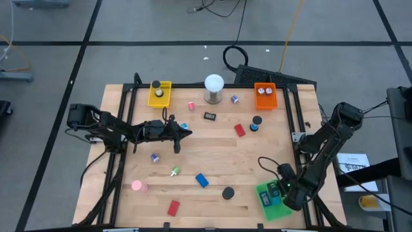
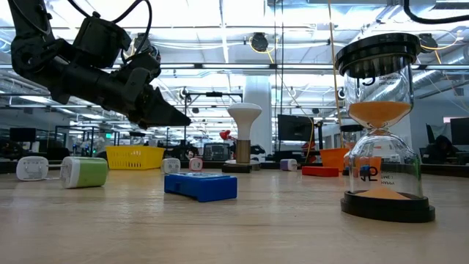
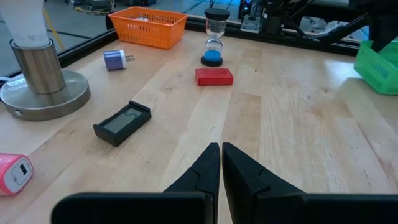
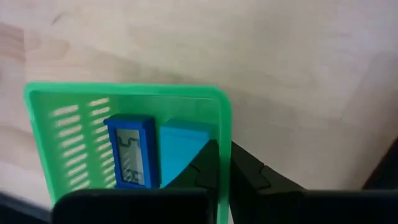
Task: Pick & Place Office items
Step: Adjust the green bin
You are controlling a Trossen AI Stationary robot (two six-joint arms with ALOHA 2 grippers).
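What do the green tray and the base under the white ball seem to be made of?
Green tray: probably plastic, judging by its uniform bright colour, thin moulded walls and slotted side.
Base: looks like brushed metal, dull grey with a soft sheen.

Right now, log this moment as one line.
left pincer: shut, empty, above table | right pincer: shut, at green tray rim | tray: two blue items

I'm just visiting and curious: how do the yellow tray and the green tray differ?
The yellow tray sits at the table's far edge, left side; the green tray at the near right corner. Yellow holds one hourglass; green holds two blue blocks, beneath the right gripper. Both are small slotted baskets.
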